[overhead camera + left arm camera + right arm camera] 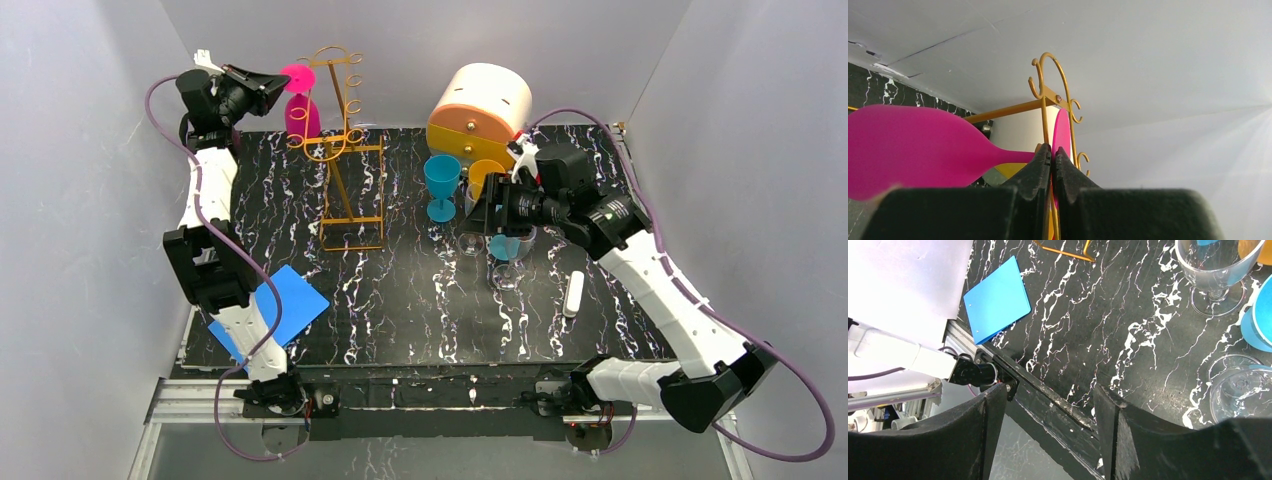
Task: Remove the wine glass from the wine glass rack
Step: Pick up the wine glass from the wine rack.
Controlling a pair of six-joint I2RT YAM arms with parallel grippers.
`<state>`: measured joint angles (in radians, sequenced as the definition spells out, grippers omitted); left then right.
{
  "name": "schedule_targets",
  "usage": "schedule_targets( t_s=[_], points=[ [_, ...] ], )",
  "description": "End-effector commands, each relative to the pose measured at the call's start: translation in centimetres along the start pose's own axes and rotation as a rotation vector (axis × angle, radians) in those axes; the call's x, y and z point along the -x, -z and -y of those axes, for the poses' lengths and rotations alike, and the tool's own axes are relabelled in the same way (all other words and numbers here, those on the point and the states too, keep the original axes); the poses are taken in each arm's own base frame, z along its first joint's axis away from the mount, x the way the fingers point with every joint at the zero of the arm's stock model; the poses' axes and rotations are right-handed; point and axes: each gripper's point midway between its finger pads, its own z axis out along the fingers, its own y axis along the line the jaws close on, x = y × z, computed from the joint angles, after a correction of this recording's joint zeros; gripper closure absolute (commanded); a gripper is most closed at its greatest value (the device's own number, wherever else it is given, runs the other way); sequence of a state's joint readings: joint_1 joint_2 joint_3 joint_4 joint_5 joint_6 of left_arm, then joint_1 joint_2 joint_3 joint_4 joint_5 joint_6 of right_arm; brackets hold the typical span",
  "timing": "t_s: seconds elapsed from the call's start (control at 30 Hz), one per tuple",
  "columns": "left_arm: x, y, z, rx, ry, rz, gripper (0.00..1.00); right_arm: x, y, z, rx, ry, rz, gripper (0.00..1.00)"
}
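Note:
A pink wine glass [302,115] hangs upside down at the upper left of the gold wire rack [345,150], its foot up by the top loops. My left gripper [275,85] is at the foot, high above the table. In the left wrist view the jaws [1053,152] are shut on the edge of the pink foot [1062,131], where the stem meets it. The bowl [908,150] lies to the left, and the rack's wires [1048,95] run just behind. My right gripper [478,215] is open and empty over the table's right middle; the right wrist view [1045,405] shows it too.
A round cream-and-orange drawer box [480,110] stands at the back right. A blue wine glass [441,185] and clear glasses [505,275] stand near the right gripper. A blue sheet [270,315] lies front left. A small white object [574,294] lies at the right.

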<state>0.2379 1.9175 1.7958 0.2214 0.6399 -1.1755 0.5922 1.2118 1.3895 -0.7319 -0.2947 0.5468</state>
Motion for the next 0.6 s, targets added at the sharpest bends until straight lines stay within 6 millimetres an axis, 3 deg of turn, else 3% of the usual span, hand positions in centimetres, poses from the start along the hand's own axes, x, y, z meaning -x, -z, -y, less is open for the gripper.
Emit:
schedule_targets(
  t_s=[0.0, 0.13, 0.4, 0.57],
  points=[
    [1.2, 2.8, 6.6, -0.095, -0.090, 0.043, 1.00, 1.0, 1.1, -1.5, 0.072, 0.044, 0.087, 0.27],
    [1.1, 3.1, 7.4, -0.102, -0.100, 0.045, 1.00, 1.2, 1.6, -2.9, 0.149, 0.080, 0.113, 0.25],
    [1.2, 3.4, 8.6, -0.151, -0.050, 0.051, 1.00, 1.4, 1.8, -2.4, 0.120, 0.071, 0.135, 0.24],
    [1.1, 3.3, 7.6, -0.102, -0.058, 0.051, 1.00, 1.5, 2.0, -2.3, 0.119, 0.072, 0.149, 0.24]
  ],
)
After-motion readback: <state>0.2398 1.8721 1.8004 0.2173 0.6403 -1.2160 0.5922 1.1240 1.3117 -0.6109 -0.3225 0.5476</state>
